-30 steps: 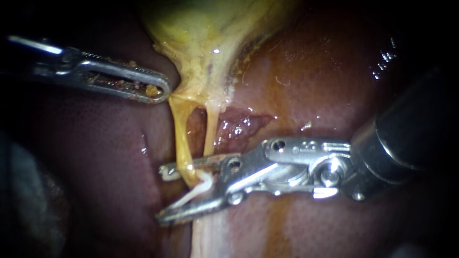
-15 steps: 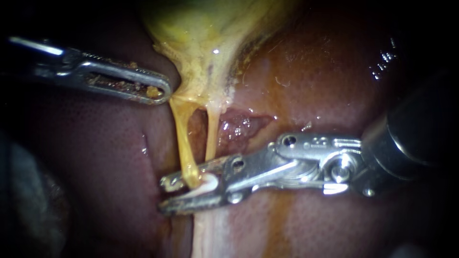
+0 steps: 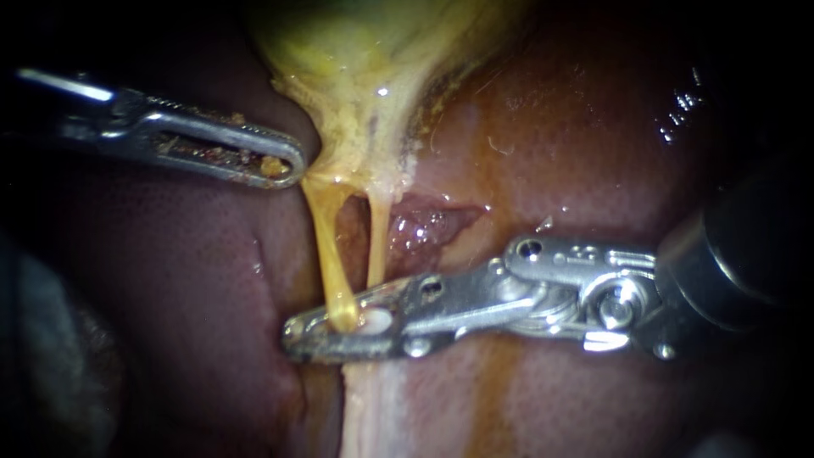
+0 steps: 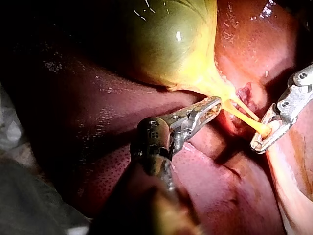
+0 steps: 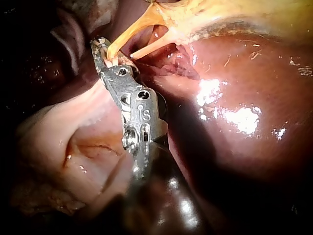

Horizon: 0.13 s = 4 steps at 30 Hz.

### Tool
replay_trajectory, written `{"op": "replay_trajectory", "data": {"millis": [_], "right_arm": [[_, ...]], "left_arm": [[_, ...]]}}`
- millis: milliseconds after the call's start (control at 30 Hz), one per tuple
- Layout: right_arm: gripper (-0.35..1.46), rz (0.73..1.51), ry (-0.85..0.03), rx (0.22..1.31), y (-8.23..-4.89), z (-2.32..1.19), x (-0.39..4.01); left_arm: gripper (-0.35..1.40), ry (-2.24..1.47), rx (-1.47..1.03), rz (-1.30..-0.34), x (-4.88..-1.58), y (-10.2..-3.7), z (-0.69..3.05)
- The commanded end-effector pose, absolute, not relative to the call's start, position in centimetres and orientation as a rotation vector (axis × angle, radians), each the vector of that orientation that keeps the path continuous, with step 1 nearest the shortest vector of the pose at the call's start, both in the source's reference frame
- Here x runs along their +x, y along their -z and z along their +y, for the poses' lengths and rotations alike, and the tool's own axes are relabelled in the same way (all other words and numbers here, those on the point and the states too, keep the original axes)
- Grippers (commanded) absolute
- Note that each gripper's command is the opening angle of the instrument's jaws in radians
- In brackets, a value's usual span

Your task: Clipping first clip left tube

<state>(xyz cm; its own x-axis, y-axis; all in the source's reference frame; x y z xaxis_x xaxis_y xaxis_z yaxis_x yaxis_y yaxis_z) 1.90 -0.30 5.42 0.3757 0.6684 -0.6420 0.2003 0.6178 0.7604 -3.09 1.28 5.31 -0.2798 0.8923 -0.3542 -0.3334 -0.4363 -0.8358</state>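
Two yellow tubes hang from the gallbladder (image 3: pixel 365 59) down to the liver: the left tube (image 3: pixel 326 246) and the right tube (image 3: pixel 376 242). My right instrument (image 3: pixel 293 337) lies across the low end of the left tube. Its jaws are shut on that tube, with a white clip (image 3: pixel 373 319) showing through the jaw window. My left instrument (image 3: pixel 288 165) is shut on the yellow tissue at the gallbladder's neck, pulling it sideways. The left wrist view shows the left instrument (image 4: pixel 210 104) on the neck. The right instrument (image 4: pixel 264 139) there sits at the left tube's (image 4: pixel 247 120) end.
Dark red liver (image 3: pixel 593 127) surrounds the tubes, with a raw dissected patch (image 3: pixel 424 222) beside the right tube. A pale band of tissue (image 3: pixel 373 407) runs below the right jaws. In the right wrist view the right instrument (image 5: pixel 105 51) holds the left tube (image 5: pixel 129 33).
The right instrument's jaws have gone from wide open around the left tube to shut on it, the white clip still showing through the jaw window. The left instrument has barely moved.
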Motion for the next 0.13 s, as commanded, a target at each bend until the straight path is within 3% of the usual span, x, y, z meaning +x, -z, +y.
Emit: {"op": "replay_trajectory", "data": {"millis": [33, 133], "right_arm": [[-0.35, 1.181, -0.356, 0.896, -5.44, -0.31, 1.89], [-0.35, 1.181, -0.357, 0.896, -5.45, -0.29, 1.89]], "left_arm": [[-0.35, -1.832, -1.076, -0.816, -3.09, -5.31, 1.28], [-0.35, -1.832, -1.076, -0.816, -3.08, -5.31, 1.28]]}}
